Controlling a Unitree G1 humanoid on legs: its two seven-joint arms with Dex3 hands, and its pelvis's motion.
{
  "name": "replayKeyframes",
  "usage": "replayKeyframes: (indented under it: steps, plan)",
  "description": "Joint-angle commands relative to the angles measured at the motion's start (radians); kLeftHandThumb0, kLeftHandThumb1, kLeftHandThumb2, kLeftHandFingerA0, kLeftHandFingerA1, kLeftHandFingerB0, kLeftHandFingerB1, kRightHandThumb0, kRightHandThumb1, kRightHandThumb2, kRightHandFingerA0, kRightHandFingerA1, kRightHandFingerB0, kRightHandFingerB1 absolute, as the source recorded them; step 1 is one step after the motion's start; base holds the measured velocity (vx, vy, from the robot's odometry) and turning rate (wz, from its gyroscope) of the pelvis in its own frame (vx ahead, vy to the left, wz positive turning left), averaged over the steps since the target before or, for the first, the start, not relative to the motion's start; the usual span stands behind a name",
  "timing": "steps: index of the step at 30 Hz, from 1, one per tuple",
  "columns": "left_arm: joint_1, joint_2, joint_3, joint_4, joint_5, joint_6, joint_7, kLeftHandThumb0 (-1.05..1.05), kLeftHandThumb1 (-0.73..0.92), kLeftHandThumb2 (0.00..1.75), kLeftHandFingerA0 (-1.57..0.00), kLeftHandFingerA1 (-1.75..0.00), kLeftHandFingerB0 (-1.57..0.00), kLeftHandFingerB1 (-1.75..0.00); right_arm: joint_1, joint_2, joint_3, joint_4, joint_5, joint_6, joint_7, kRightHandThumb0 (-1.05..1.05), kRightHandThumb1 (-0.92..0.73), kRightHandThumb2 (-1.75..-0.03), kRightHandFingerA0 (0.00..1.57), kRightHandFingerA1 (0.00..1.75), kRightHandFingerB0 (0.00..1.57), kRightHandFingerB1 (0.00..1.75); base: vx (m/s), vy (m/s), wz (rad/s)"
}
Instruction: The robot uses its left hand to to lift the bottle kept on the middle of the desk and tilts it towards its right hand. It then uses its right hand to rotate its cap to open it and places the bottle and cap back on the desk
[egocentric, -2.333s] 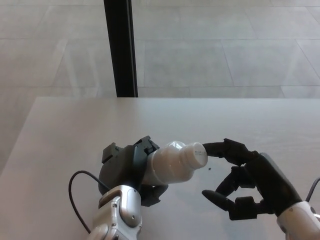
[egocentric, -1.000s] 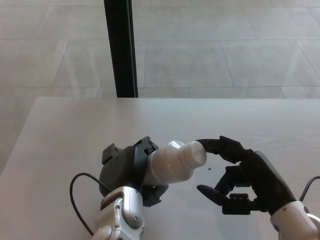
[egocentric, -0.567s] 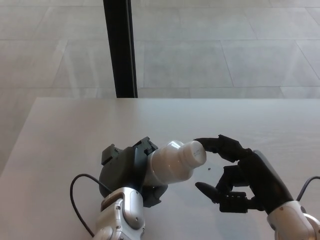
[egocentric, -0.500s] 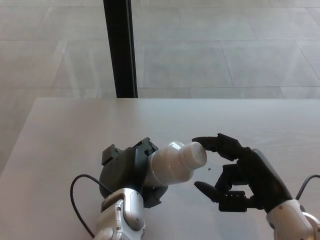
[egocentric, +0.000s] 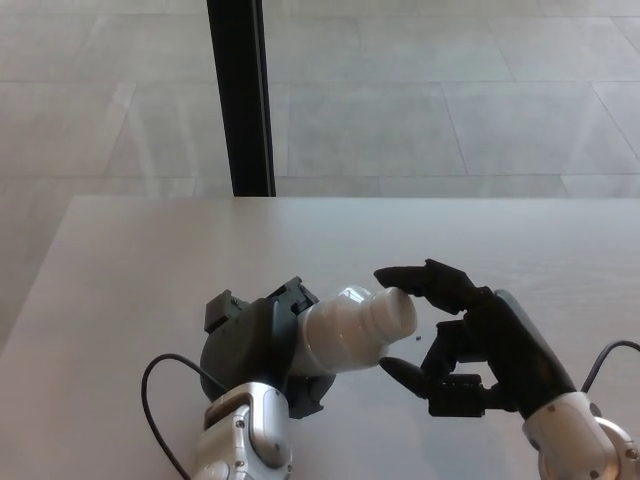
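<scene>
at the lower left of the frame a black cable (egocentric: 160, 375) loops over the pale table (egocentric: 130, 270) and runs down toward the silver forearm (egocentric: 243, 445) at the bottom edge. just above that forearm sits the left hand (egocentric: 255, 340), black and bulky, its fingers wrapped around the lower body of the white bottle (egocentric: 345, 328), grasping it firmly. the bottle is in the lower middle of the frame, held by the hand and tilted so its neck points to the right. its cap (egocentric: 398, 310) is on the neck, at the right end of the bottle.

right of the cap is the right hand (egocentric: 465, 340), coming in from the lower right corner on a silver wrist (egocentric: 575, 440). its fingers are spread apart and it grips nothing. one upper finger (egocentric: 410, 280) reaches over the top of the cap and appears to touch it or lie just beside it; i cannot tell which. the lower finger (egocentric: 400, 375) juts out below the cap, apart from it. a small dark speck (egocentric: 417, 338) lies on the table between the cap and the palm.

in the upper left of the frame a black upright post (egocentric: 240, 95) stands behind the far edge of the table, against a grey tiled floor (egocentric: 450, 90) that fills the top of the frame.
</scene>
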Motion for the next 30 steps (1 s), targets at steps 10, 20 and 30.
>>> replayKeyframes:
  steps: [10, 20, 30]
  plan:
    - [0.026, 0.003, -0.001, 0.011, 0.009, 0.040, -0.032, 0.09, 0.73, 0.90, -0.74, -1.66, -0.69, -1.09, 0.018, 0.005, -0.019, 0.040, 0.014, -0.068, -0.007, -0.26, -0.65, -0.67, 1.04, 1.44, 0.82, 0.64, 0.00, 0.000, 0.00]
    - [0.025, -0.005, 0.000, 0.020, 0.026, 0.051, -0.031, 0.06, 0.76, 0.77, -0.87, -1.40, -0.71, -0.84, 0.018, -0.006, -0.014, 0.043, -0.006, -0.076, -0.009, -0.26, -0.60, -0.77, 0.99, 1.54, 0.94, 0.80, 0.00, 0.000, 0.00]
    - [0.014, -0.012, -0.006, 0.033, 0.045, 0.070, -0.038, 0.06, 0.75, 0.80, -0.85, -1.40, -0.68, -0.73, 0.003, -0.008, 0.004, 0.033, -0.032, -0.072, -0.014, -0.29, -0.60, -0.77, 0.99, 1.55, 0.93, 0.79, 0.00, 0.000, 0.00]
